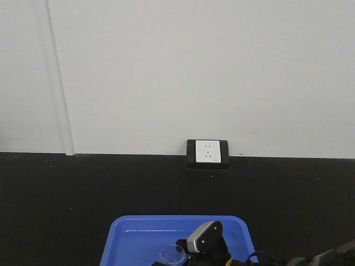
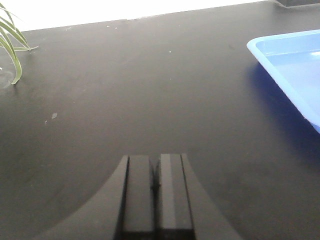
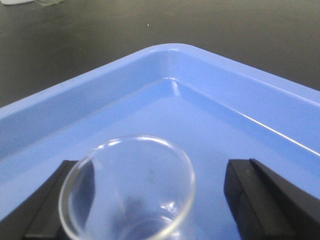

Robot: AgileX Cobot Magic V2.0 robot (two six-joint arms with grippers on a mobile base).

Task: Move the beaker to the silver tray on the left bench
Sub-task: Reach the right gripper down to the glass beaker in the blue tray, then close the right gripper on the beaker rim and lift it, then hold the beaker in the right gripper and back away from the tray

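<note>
The small clear glass beaker (image 3: 127, 195) stands in the bright blue plastic tray (image 3: 210, 115). My right gripper (image 3: 152, 167) is open around it. The left finger (image 3: 50, 200) is close against the beaker's side, and the right finger (image 3: 255, 195) stands well apart from it. In the front view the beaker (image 1: 172, 255) shows at the bottom edge beside my right wrist (image 1: 204, 237). My left gripper (image 2: 155, 159) is shut and empty above the matte black bench top (image 2: 150, 90). The silver tray is out of view.
The blue tray (image 1: 133, 238) lies on the black counter near the front; its corner also shows in the left wrist view (image 2: 295, 60). A wall socket (image 1: 207, 153) sits at the back. Green plant leaves (image 2: 12, 45) hang at far left.
</note>
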